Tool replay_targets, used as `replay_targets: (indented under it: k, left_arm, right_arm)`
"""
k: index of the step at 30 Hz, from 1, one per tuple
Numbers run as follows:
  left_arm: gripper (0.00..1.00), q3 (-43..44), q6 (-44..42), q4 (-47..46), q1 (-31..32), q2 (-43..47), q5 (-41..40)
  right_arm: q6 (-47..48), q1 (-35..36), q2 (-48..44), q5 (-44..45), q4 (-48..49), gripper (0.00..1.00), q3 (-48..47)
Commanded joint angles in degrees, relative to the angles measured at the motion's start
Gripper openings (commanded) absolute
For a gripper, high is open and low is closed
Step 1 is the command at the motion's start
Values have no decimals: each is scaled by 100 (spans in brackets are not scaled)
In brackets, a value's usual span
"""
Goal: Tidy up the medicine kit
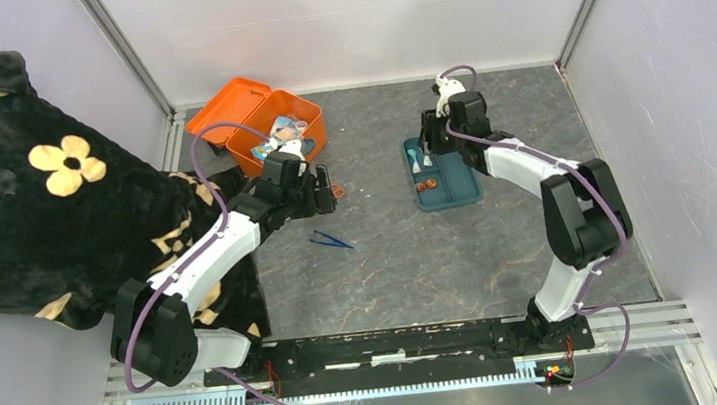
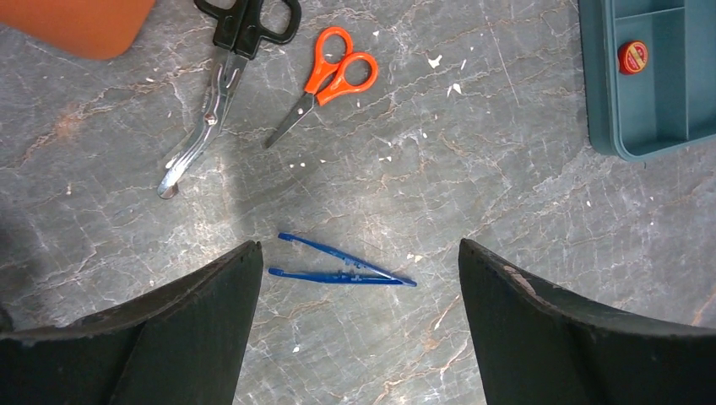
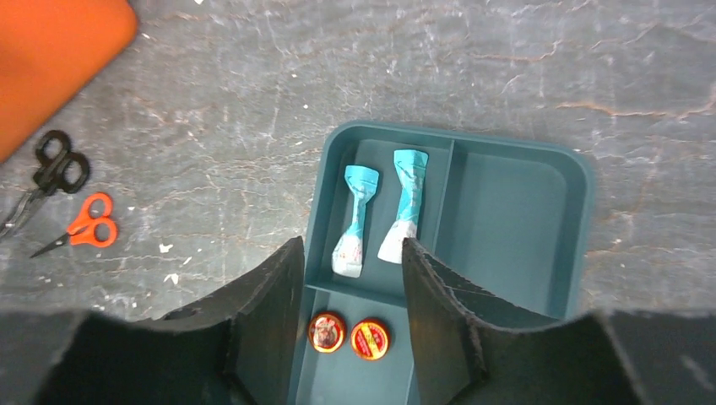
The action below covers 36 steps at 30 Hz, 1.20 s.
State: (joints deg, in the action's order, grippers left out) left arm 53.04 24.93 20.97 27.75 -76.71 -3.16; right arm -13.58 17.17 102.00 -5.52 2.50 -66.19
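Small orange rectangular plastic medicine kit (image 1: 313, 119), rounded corners: open, set askew at far left of grey table (image 1: 421, 256), close to back wall (image 1: 356, 22). Hinged orange lid (image 1: 229, 105) thrown back, lying flat toward left corner. Mixed small packets inside, details unclear.

Medicine kit (image 2: 76, 21) cut off at corner; teal tray (image 2: 595, 84) cut by right edge; black scissors (image 2: 226, 59) clipped top.

One medicine kit (image 1: 261, 122) near the worktop's far left corner, lid open, contents too jumbled to count. One teal tray (image 3: 583, 211) toward the far right, holding two tubes (image 3: 357, 219) and two round tins (image 3: 369, 338). Loose mid-worktop: one black-handled scissors (image 2: 221, 84), one orange-handled scissors (image 2: 325, 80), one blue tweezers (image 2: 338, 263); one black flowered fabric (image 1: 22, 198) at the left edge.
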Motion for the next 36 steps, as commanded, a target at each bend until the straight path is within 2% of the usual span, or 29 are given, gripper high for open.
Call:
replay_targets:
  k: [1, 5, 10, 15, 18, 21, 24, 28, 36]
  left_arm:
    - [91, -50, -137, -22, -15, 172, -312]
    - [91, -17, -135, 63, -32, 273, -523]
    - [91, 358, -294, 381, -33, 655, -1092]
    - [92, 892, -321, 491, -33, 893, -1437]
    - [92, 1140, -180, 406, -33, 854, -1441]
    - [93, 1227, -44, 179, -40, 768, -1431]
    - [97, 1323, 170, 9, -314, 598, -1169]
    - [95, 1229, 525, -221, -1429, 331, 167]
    - [95, 942, 175, -336, -1715, 598, 28]
  right_arm:
    - [-103, -187, -828, 230, 261, 54, 326]
    - [-498, -577, -1412, 274, 378, 58, 755]
    - [-817, -930, -1934, 332, 563, 59, 1213]
    - [-598, -971, -2311, 495, 756, 59, 1541]
    - [-181, -978, -2282, -165, 398, 61, 1338]
    - [6, -887, -2446, -810, 850, 62, 1699]
    - [513, -365, -2484, -575, 581, 63, 1600]
    - [1165, 686, -2287, -289, 157, 66, 1340]
    - [1807, 2486, -1223, -608, -210, 69, 775]
